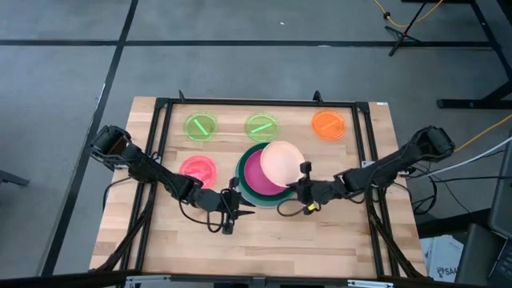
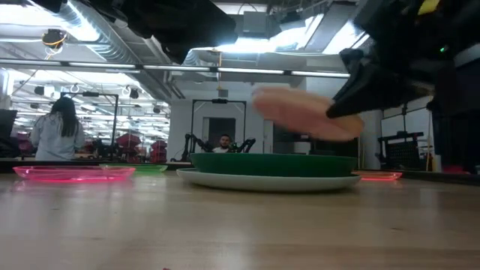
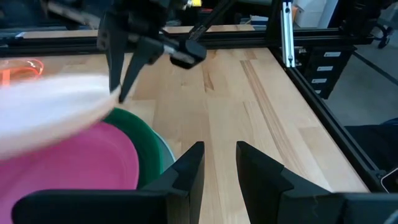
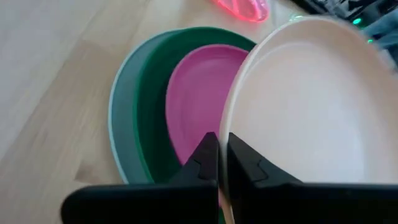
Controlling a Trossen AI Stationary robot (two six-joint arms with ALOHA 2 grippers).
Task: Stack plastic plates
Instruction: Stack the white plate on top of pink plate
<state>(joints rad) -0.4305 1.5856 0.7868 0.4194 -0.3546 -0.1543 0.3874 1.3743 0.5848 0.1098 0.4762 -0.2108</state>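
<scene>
stack (image 1: pixel 254 186): light blue plate (image 4: pixel 124 106) at the bottom, dark green plate (image 1: pixel 250 190) on it, magenta plate (image 1: pixel 258 170) inside the green; sits mid table (image 1: pixel 320 240)
cream plate (image 1: pixel 282 162): held tilted above the stack, over its far-right part, not resting on the magenta; in low view it hangs clear above the green rim
right gripper (image 1: pixel 302 189): just right of the stack, fingers pinched on the cream plate's rim; wrist view shows both fingers (image 4: pixel 205 155) clamped w/ the rim between them
left gripper (image 1: pixel 240 206): at the stack's near-left edge, high over the table, fingers (image 3: pixel 186 174) parted w/ a gap, nothing in them; wrist view looks across the stack at the right gripper
pink plate (image 1: pixel 198 170): flat on table, left of the stack, apart from it
lime green plate A (image 1: pixel 200 126): far-left of the stack, alone
lime green plate B (image 1: pixel 262 126): directly beyond the stack, alone
orange plate (image 1: pixel 329 124): far-right of the stack, alone
frame (image 1: pixel 264 102): black rail around the table, beyond the three far plates
room: low view shows a person (image 2: pixel 57 133) standing far behind the stack, left side, and another person (image 2: pixel 223 142) seated straight behind it
</scene>
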